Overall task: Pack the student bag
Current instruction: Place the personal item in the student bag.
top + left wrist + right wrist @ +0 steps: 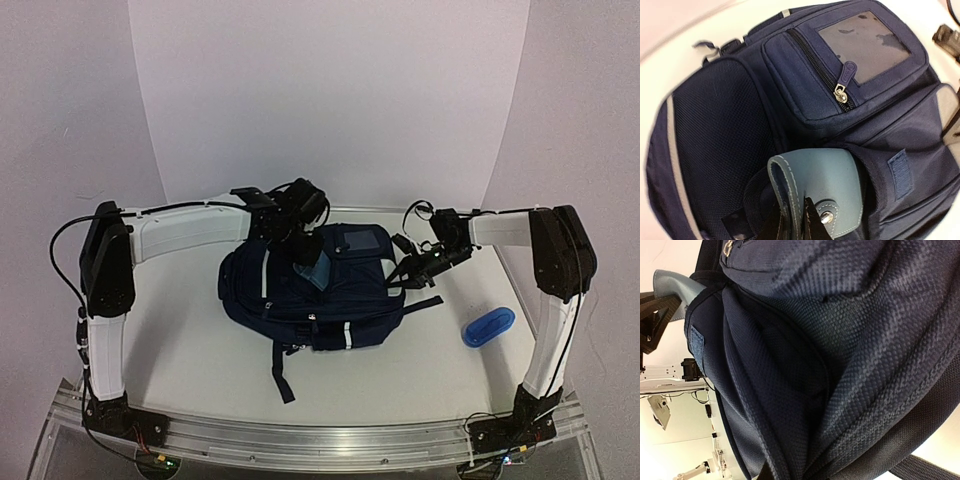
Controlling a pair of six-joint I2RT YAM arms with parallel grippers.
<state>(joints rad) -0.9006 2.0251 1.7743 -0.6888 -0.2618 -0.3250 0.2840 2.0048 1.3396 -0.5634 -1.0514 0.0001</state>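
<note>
The student bag (310, 290), navy with thin white stripes, lies in the middle of the table and fills the left wrist view (715, 140). My left gripper (305, 250) hangs over its middle, shut on a light blue leather case (835, 175) with a metal snap. The case stands partly inside an open pocket of the bag, its black fingertips (812, 222) pinching the case's folded edge. My right gripper (408, 268) is at the bag's right side, shut on the bag's fabric (840, 340). That fabric fills the right wrist view and hides the fingers.
A small blue pouch (488, 326) lies on the table to the right of the bag, near the right arm. A dark strap (282, 375) trails from the bag toward the front edge. A zipped front pocket with a clear window (865, 42) faces up.
</note>
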